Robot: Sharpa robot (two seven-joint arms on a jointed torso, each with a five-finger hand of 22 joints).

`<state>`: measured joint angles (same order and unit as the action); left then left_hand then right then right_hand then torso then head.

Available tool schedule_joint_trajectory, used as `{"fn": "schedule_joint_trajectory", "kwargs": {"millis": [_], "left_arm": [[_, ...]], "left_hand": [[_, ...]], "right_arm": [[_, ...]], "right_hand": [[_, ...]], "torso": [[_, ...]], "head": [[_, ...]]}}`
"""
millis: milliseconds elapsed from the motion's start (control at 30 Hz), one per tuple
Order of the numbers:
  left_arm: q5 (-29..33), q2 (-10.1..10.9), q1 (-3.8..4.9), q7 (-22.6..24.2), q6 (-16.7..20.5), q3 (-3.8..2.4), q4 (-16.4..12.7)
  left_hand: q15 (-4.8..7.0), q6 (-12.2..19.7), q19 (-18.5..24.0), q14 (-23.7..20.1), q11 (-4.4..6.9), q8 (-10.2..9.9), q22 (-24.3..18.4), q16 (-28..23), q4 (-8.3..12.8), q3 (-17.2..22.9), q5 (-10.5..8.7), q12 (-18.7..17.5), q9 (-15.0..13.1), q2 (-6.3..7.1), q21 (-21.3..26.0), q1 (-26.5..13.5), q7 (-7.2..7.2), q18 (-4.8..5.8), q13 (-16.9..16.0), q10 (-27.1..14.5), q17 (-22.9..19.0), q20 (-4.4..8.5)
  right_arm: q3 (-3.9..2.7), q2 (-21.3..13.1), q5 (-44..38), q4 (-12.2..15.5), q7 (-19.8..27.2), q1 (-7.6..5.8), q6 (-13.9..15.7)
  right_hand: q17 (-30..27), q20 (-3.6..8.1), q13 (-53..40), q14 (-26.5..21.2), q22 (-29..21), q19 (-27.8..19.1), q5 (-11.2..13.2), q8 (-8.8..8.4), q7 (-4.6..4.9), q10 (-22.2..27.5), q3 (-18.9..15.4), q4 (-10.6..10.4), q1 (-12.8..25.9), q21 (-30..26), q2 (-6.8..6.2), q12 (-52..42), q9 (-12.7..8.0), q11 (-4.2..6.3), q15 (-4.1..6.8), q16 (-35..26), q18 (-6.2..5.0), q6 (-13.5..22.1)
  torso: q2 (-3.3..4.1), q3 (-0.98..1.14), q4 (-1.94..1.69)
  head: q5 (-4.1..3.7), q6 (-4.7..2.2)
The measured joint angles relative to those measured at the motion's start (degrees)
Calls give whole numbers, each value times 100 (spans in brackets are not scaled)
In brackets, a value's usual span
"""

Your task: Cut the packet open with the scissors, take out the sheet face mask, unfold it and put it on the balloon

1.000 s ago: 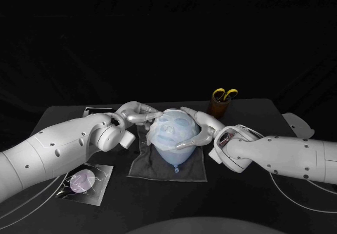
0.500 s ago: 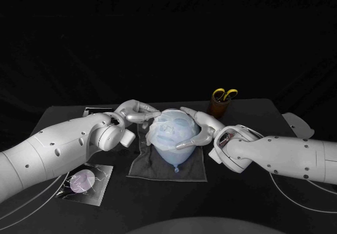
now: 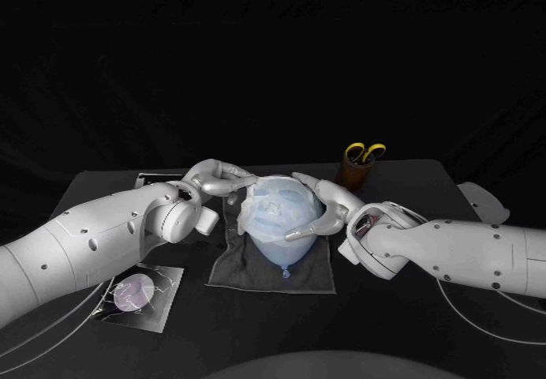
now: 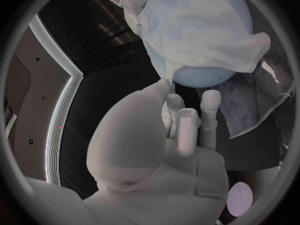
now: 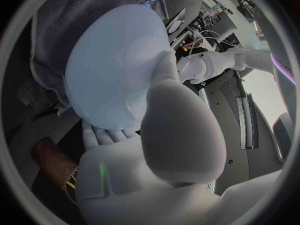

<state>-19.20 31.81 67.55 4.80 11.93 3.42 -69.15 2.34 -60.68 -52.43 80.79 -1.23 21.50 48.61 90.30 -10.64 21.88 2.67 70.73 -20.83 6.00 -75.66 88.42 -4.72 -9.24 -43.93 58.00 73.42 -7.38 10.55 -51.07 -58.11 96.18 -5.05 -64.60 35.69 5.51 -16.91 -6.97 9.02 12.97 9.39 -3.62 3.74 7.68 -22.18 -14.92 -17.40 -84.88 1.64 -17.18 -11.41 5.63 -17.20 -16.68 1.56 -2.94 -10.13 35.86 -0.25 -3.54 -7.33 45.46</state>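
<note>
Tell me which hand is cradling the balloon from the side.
The right hand: it curves round the side of the balloon, with fingers above and below the mask. The left hand only touches the mask's upper edge.

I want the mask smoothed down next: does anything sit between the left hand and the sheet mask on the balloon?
Nothing visible does. The left hand is at the edge of the sheet mask on the balloon; the right hand holds the balloon's other side.

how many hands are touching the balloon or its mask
2. The left hand touches the sheet mask near the top of the balloon, on its left side; the right hand cups the balloon's right side.
</note>
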Motion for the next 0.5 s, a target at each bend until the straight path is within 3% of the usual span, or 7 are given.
{"fn": "schedule_joint_trajectory", "kwargs": {"millis": [500], "left_arm": [[-11, -212, 0, 140, 103, -4, 281]], "left_hand": [[0, 15, 1, 0, 25, 4, -43, -1, 7, 69, 0, -84, -7, 66, 1, -66, 14, 1, 134, -24, 16, 0]], "right_arm": [[-1, 12, -8, -4, -9, 1, 36]], "right_hand": [[1, 0, 1, 21, 0, 0, 0, 0, 0, -18, 17, 17, 0, 0, 0, 4, -1, 11, 21, 0, 0, 0]], "torso": [[10, 2, 5]], "head": [[5, 5]]}}
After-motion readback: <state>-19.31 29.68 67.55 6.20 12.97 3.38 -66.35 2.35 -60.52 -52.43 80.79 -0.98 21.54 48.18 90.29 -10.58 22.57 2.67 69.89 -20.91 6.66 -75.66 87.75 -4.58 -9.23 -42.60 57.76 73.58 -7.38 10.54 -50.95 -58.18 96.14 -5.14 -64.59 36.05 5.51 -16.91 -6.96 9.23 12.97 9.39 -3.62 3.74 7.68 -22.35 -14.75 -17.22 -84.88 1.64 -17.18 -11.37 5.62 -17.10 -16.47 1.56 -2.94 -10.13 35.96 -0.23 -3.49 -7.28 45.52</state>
